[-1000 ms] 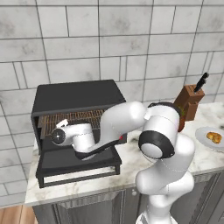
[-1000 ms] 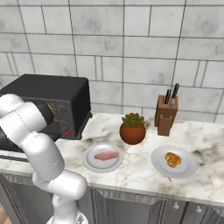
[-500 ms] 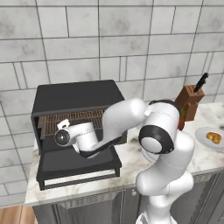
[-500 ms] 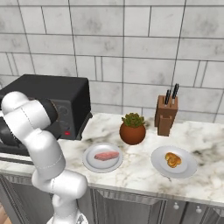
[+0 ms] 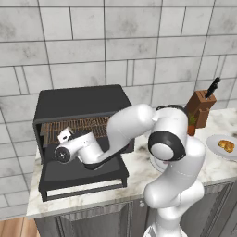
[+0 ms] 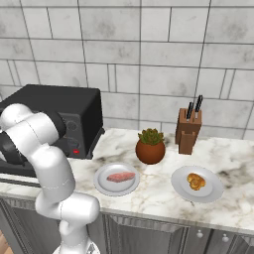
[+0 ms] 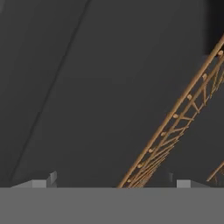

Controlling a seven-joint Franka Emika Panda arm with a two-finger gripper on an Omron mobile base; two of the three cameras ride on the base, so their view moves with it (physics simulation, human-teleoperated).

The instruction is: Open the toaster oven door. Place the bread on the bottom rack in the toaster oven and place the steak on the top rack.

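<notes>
door: we saw the flat black toaster oven door (image 5: pixel 81 173) dropped open, done
claw: gripper (image 5: pixel 62 143) wide, empty
left: golden-brown bread lump (image 6: pixel 196 181), pink steak slab (image 6: pixel 120 176) on plates, unmoved

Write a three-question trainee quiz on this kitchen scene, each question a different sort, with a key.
1. True or false: the toaster oven door is already folded down.
2. The steak lies on: A) a rack, B) a white plate, C) the bare counter.
3. Fill in: the bread sits on a plate in front of the ____ block.

Key: 1 true; 2 B; 3 knife. The knife block stands against the wall, right of the potted plant.
</notes>
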